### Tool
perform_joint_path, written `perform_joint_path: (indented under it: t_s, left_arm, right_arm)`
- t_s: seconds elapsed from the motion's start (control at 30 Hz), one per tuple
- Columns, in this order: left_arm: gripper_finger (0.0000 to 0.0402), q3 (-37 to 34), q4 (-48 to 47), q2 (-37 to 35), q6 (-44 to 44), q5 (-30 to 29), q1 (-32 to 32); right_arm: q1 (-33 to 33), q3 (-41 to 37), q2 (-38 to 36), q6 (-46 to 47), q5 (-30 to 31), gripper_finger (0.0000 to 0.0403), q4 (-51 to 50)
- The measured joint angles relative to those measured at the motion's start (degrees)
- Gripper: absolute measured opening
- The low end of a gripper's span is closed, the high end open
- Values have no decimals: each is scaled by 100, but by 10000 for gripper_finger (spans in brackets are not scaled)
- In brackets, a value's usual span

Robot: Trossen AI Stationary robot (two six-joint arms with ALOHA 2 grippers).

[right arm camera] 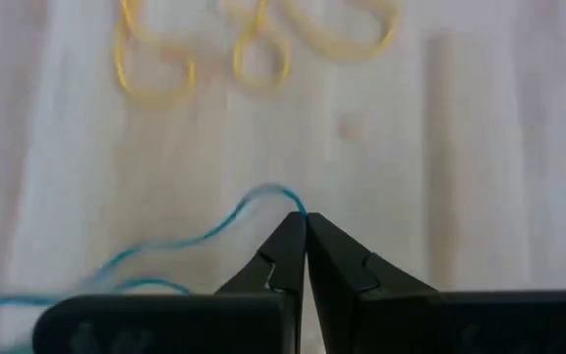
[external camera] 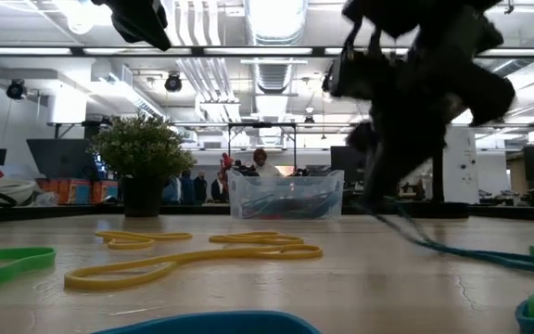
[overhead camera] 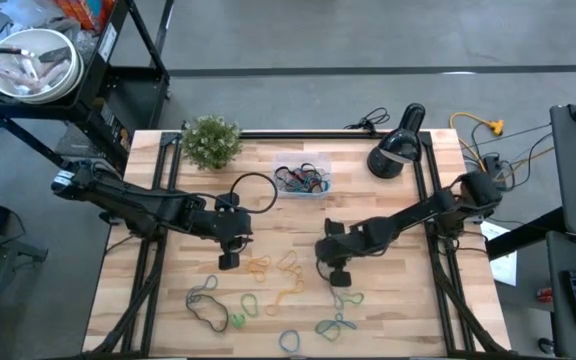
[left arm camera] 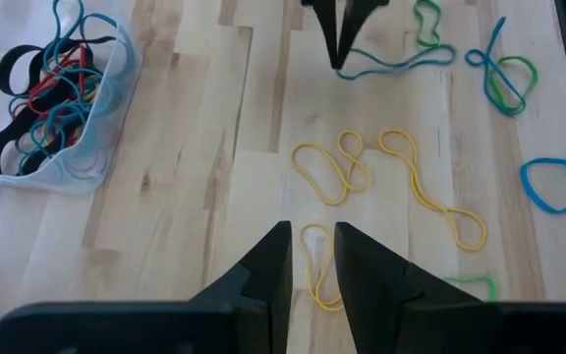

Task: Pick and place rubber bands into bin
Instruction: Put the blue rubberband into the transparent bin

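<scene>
Loose rubber bands lie on the wooden table: yellow ones [overhead camera: 273,268] in the middle, green and blue ones [overhead camera: 338,322] toward the near edge. The clear bin [overhead camera: 280,168], with several bands inside, stands at the far middle. My right gripper [right arm camera: 306,218] is shut on a thin teal rubber band [left arm camera: 401,64] right of the yellow ones. My left gripper [left arm camera: 312,254] hovers open above a yellow band [left arm camera: 314,285], touching nothing. My right gripper pinches one end of the teal band's loop [right arm camera: 291,200] between its two fingertips, coming from above at a slant. The band runs slack from the tips down to the table, where its far part [external camera: 489,255] lies.
A small potted plant [overhead camera: 211,140] stands at the far left and a black lamp [overhead camera: 396,150] at the far right. A black cable loop [overhead camera: 253,192] lies beside the bin. A white bucket [overhead camera: 28,65] sits on a cart off the table's far left corner.
</scene>
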Motion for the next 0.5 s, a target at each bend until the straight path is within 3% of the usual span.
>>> perform_joint_path:
  t_s: [0.5]
  left_arm:
    - [63,0,17,0,2,0,7]
  right_arm:
    - [8,18,-1456,-153,1461,8,64]
